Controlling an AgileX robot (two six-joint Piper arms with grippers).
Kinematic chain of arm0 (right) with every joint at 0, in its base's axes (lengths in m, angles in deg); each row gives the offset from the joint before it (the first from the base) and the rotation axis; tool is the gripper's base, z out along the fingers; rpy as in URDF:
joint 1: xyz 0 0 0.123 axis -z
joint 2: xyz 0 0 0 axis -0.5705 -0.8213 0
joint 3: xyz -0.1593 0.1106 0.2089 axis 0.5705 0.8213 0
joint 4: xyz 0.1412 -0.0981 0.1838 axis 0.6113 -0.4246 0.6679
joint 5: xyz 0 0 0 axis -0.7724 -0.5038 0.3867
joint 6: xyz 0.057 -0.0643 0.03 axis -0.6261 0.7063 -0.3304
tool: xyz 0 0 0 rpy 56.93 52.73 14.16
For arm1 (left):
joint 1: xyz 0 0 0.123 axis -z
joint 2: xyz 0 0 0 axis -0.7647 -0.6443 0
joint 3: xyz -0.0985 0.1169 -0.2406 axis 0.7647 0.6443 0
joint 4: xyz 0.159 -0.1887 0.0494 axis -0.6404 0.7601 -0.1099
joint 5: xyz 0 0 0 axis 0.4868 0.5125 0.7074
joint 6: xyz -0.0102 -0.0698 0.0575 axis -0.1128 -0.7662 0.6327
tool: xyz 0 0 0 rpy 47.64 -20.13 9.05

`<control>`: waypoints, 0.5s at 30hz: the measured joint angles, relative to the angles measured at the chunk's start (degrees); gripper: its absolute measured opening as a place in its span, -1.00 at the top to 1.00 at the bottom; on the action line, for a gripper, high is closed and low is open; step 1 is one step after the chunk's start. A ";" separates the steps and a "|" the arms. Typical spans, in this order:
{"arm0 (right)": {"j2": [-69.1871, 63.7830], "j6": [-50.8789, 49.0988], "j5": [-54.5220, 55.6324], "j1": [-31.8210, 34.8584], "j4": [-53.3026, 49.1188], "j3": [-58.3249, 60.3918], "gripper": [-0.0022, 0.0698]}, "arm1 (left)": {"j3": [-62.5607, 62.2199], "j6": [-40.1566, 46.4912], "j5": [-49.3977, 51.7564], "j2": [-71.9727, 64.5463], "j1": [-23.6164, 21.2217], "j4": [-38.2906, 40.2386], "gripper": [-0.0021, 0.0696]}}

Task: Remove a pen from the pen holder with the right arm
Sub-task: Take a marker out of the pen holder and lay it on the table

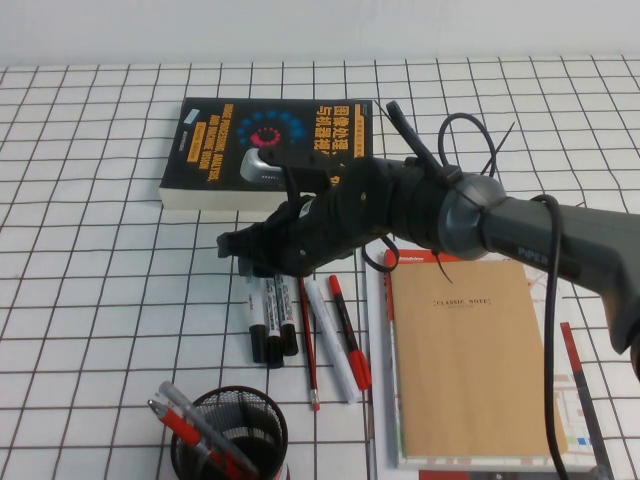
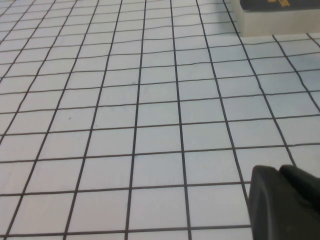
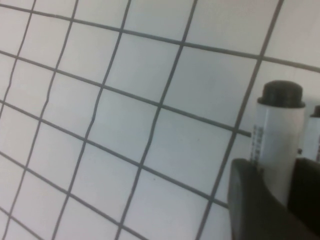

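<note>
My right gripper (image 1: 243, 252) hangs low over the table, past the black mesh pen holder (image 1: 236, 437), which has red and grey pens (image 1: 190, 422) in it. The right gripper (image 3: 280, 186) is shut on a white marker with a black cap (image 3: 276, 142). That marker (image 1: 249, 305) lies leftmost in a row of pens on the table, right beside a second black-capped marker (image 3: 314, 134). My left gripper (image 2: 286, 201) shows only in its own wrist view, over bare gridded table, shut with nothing in it.
More pens lie in the row: another black marker (image 1: 287, 322), a thin red pen (image 1: 309, 350), a white pen (image 1: 331, 342) and a red marker (image 1: 351, 335). A dark book (image 1: 265, 150) lies behind the arm, and a tan notebook (image 1: 467, 362) lies to the right.
</note>
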 joint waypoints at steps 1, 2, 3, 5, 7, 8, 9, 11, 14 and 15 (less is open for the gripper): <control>0.00 0.00 0.00 0.00 -0.12 0.00 0.52 | 0.00 0.00 0.00 0.00 0.00 0.00 0.96; 0.00 0.00 -0.12 0.00 -0.42 0.00 0.49 | 0.00 0.00 0.00 0.00 0.00 0.00 0.96; 0.00 0.00 -0.12 0.00 -0.53 0.00 0.45 | 0.00 0.00 0.00 0.00 0.00 0.00 0.96; -0.03 0.00 -0.35 0.00 -0.92 0.00 0.39 | 0.00 0.00 0.00 0.00 0.00 0.00 0.96; -0.13 0.00 -0.58 0.00 -1.04 0.00 0.37 | 0.00 0.00 0.00 0.00 0.00 0.00 0.95; -0.26 0.00 -0.71 0.00 -1.17 0.00 0.36 | 0.00 0.00 0.00 0.00 0.00 0.00 0.96; -0.26 0.00 -0.82 0.00 -1.17 0.00 0.36 | 0.00 0.00 0.00 0.00 0.00 0.00 0.96; -0.26 0.00 -1.50 0.00 -1.39 0.00 0.35 | 0.00 0.00 0.00 0.00 0.00 0.00 0.95; 0.79 -0.05 -3.42 0.00 -3.17 0.00 0.35 | 0.00 0.00 0.00 0.00 0.00 0.00 0.95; 1.61 -0.05 -4.41 -0.11 -4.26 0.00 0.37 | 0.00 0.00 0.00 0.00 0.00 0.00 0.95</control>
